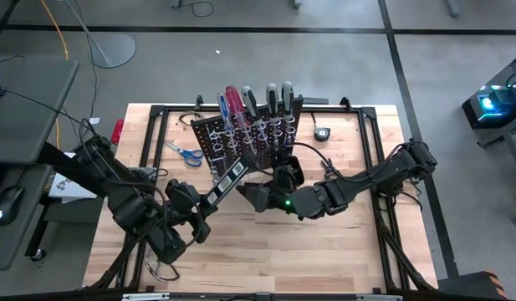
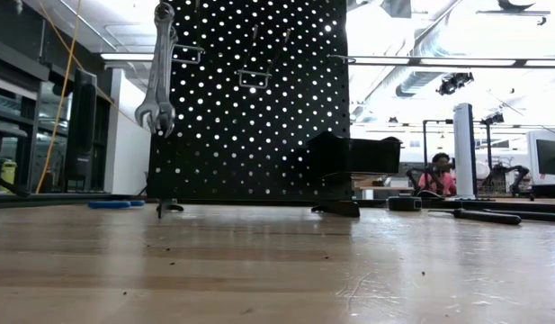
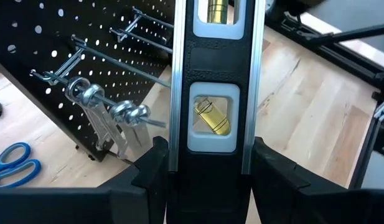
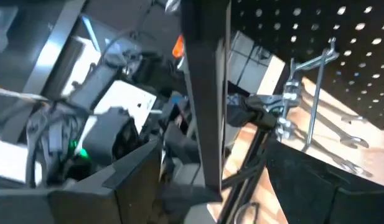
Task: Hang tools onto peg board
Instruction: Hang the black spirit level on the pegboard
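The black peg board [image 1: 245, 134] stands upright at the table's middle, with several screwdrivers [image 1: 258, 100] stuck in its row of rings. Silver wrenches [image 3: 101, 118] hang from its thin hooks and also show in the low view [image 2: 160, 72]. My left gripper [image 1: 201, 205] is shut on a black and silver spirit level [image 1: 228, 180] with yellow vials, in front of the board. My right gripper [image 1: 251, 192] is open beside the level's far half. In the right wrist view its fingers [image 4: 135, 180] stand on either side of the level [image 4: 207, 93], apart from it. Blue-handled scissors [image 1: 184, 153] lie flat on the table left of the board. My left gripper pinches the spirit level's two long silver edges [image 3: 174, 155] between its two fingers [image 3: 151, 171], at the level's near end. The fingers lie along the level. The level is lifted clear of the table and points from the gripper toward the peg board.
A small black box [image 1: 322, 133] lies on the table right of the board. A dark tool [image 2: 488, 216] lies on the table at the far right in the low view. Bare wood lies along the table's near side [image 1: 324, 259]. A person [image 2: 434, 175] sits in the room beyond.
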Robot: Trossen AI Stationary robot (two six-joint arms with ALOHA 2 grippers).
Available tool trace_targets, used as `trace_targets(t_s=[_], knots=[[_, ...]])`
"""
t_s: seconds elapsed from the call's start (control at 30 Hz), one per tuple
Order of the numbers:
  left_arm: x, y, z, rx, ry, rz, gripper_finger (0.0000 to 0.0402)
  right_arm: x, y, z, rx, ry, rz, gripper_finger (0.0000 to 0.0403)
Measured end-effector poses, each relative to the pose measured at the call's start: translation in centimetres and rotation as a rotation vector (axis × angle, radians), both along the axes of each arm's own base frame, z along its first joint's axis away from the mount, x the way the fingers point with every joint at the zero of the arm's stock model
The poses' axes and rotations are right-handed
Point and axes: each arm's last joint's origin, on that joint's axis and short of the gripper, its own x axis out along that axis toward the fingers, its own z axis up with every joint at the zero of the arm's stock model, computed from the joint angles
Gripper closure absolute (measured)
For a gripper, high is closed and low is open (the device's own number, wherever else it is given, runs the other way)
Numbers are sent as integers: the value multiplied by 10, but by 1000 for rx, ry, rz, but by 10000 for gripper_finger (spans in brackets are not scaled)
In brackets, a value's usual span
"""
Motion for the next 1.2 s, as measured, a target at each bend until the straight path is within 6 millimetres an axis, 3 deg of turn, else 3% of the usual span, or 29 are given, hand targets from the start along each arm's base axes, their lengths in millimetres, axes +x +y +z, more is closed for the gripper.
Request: trace_targets(t_s=[0.63,0.77,0.9,0.93,1.2], knots=[[17,-15,1,-81,-107,-50,242,2,-9,0,-78,21,-79,142],[25,-20,1,-87,-133,-74,242,2,-9,1,-54,8,-104,209],[27,-19,-2,-72,-125,-67,242,0,-4,1,-53,6,-98,348],[28,-19,-2,-67,-124,-62,242,-1,-2,1,-59,4,-95,364],[30,-17,0,-59,-122,-83,242,-12,1,12,-171,44,3,365]])
